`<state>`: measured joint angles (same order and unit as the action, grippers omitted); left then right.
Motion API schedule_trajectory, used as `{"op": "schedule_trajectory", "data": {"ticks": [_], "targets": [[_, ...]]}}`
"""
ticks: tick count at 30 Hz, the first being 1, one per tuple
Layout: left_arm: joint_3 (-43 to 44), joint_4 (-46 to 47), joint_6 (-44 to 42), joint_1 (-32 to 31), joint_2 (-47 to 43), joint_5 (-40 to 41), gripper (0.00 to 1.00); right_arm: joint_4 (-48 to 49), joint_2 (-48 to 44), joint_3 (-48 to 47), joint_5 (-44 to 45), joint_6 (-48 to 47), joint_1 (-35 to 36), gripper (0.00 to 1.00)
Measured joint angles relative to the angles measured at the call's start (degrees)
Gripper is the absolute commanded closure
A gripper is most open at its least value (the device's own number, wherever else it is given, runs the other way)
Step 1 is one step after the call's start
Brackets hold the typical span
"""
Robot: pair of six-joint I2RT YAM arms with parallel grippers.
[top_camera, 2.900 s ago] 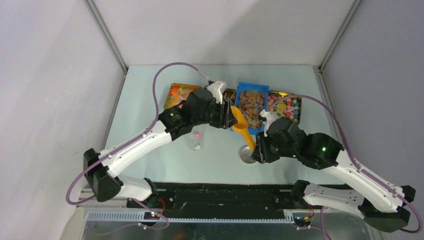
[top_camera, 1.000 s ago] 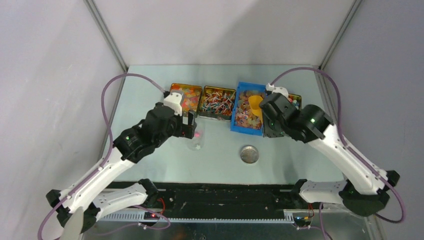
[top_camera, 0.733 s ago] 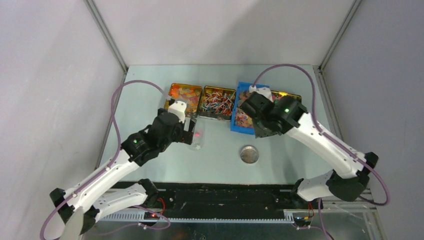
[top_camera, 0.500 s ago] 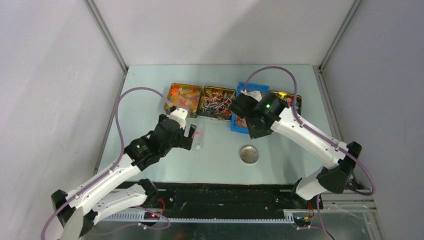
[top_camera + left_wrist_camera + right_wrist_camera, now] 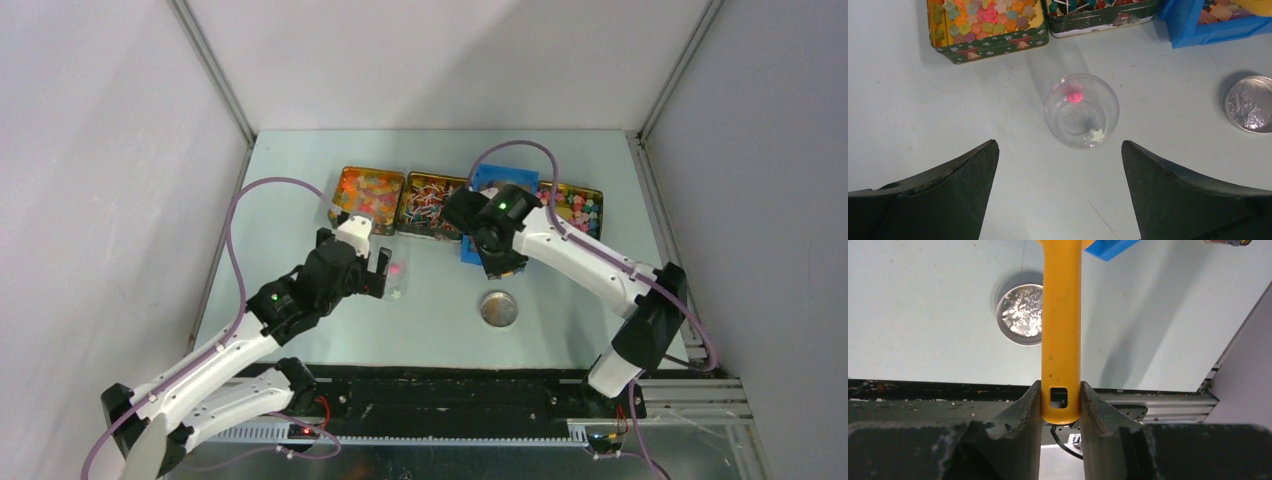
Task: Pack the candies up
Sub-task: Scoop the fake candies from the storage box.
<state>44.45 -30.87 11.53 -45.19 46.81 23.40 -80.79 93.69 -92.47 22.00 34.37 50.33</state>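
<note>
Packing had barely begun: two candies (image 5: 1074,95) lay in the jar (image 5: 1081,111), the rest in the tins (image 5: 998,47). The left gripper (image 5: 1059,150) hung wide apart above the jar; the right gripper (image 5: 1060,390) clamped the scoop (image 5: 1061,315).

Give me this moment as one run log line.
left gripper: open, facing jar | right gripper: shut on scoop | jar: upright, two candies inside | lid: on table

Clear jar (image 5: 1082,111) ahead of wide-spread fingers (image 5: 943,195); pink and white candies (image 5: 1074,94) inside; silver lid (image 5: 1250,103) right.
</note>
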Motion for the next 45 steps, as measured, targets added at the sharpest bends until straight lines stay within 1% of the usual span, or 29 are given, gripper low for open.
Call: {"op": "schedule_trajectory", "data": {"ticks": [6,11,20,24,33,45], "targets": [[0.0,0.3,0.0,0.0,0.0,0.0,0.0,-1.0,3.2,0.8,-1.2,-0.6,-1.0,1.0],[0.0,0.4,0.0,0.0,0.0,0.1,0.0,1.0,5.7,1.3,-2.8,-0.6,-3.1,1.0],[0.0,0.4,0.0,0.0,-0.4,0.5,0.0,1.7,5.7,0.9,-4.5,-1.2,-4.6,1.0],[0.0,0.6,0.0,0.0,-0.7,0.5,0.0,0.0,3.7,0.7,-4.5,-1.0,-4.5,1.0],[0.0,1.1,0.0,0.0,-0.8,0.5,0.0,-6.7,-6.0,0.7,-5.4,0.2,-4.3,1.0],[0.0,1.2,0.0,0.0,-0.8,0.5,0.0,-8.7,-5.6,0.9,-10.6,-0.4,-3.3,1.0]]}}
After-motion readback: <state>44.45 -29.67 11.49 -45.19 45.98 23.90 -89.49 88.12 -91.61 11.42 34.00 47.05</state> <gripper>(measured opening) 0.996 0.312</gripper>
